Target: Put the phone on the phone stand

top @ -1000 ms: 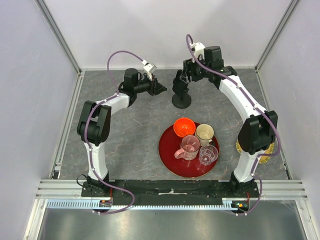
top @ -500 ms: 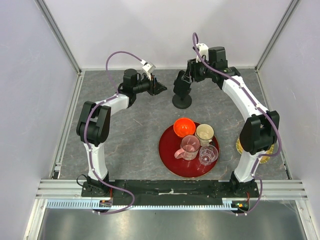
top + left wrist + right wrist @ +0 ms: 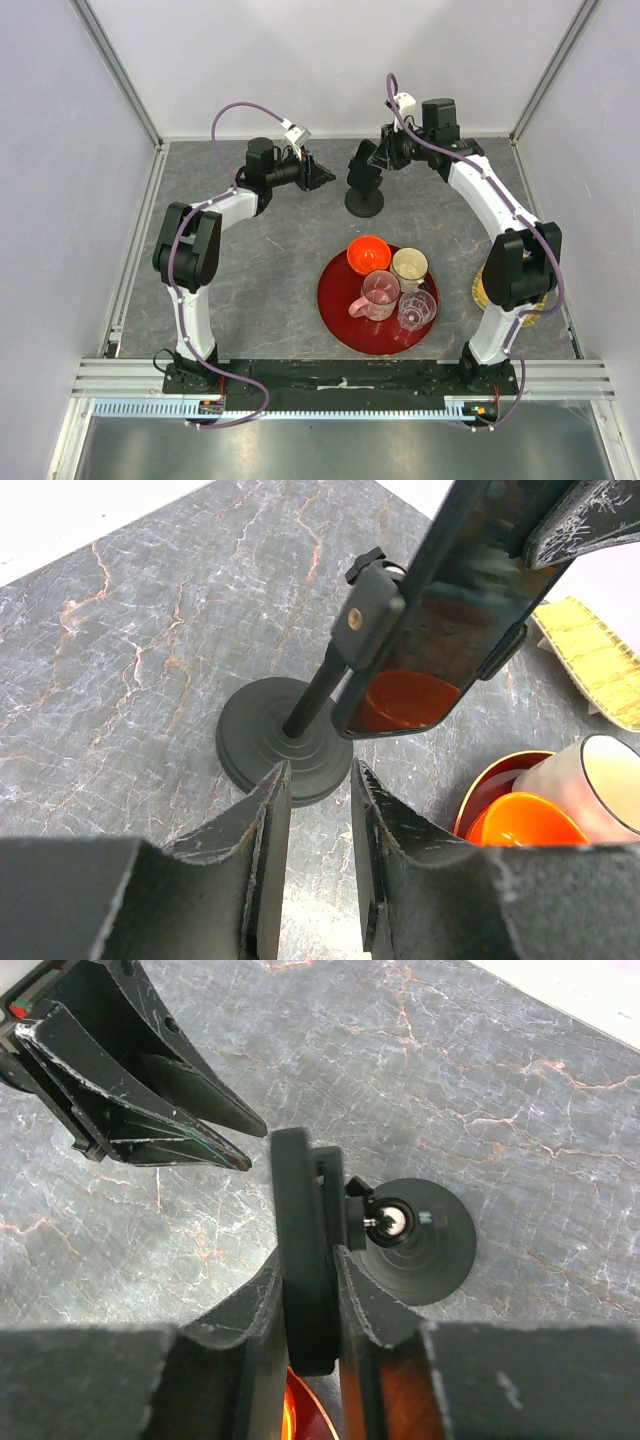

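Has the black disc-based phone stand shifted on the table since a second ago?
No. The black phone stand sits where it was, its disc base equally far from the back edge of the grey table.

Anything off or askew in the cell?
Nothing stands out. The phone leans tilted against the cradle of the phone stand, right gripper clamped on its edges; cups sit upright on the red tray, no spill.

the phone stand (image 3: 363, 203) and phone (image 3: 300, 1200) are hemmed in by the left gripper (image 3: 329, 178) and right gripper (image 3: 308, 1260). the near side is blocked by a red tray (image 3: 332, 296) of cups (image 3: 409, 268); bare table (image 3: 260, 262) is left to its left.
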You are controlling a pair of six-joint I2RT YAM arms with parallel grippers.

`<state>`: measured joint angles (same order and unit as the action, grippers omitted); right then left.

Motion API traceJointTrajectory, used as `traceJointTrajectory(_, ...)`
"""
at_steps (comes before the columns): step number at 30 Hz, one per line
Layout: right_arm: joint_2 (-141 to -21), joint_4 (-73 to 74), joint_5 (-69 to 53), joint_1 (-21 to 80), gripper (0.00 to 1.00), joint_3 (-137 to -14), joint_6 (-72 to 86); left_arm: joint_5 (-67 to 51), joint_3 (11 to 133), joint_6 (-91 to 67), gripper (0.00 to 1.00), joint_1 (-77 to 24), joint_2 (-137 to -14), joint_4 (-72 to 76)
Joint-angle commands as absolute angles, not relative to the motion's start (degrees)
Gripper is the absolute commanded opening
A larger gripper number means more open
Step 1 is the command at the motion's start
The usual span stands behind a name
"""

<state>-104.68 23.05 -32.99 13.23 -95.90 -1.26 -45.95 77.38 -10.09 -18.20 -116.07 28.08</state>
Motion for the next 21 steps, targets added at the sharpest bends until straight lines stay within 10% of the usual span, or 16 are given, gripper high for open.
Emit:
traceJointTrajectory(1, -101.9, 21.3, -34.6, 12.9, 0.23, -95.4, -4.6, -47.5, 77.2, -11.3, 0.37, -18.5, -113.5, 31.1)
traceJointTrajectory(11, -102.8, 22.3, -41.6, 12.5, 0.00, -94.7, -10.1, -52.5, 77.3, -11.1, 0.38, -18.4, -113.5, 32.3)
traceJointTrajectory(21, -110.0, 36.9, -52.5, 12.3, 0.15, -104.3, -22.6, -65.8, 83.8, -16.9, 0.83, -18.8, -113.5, 36.7)
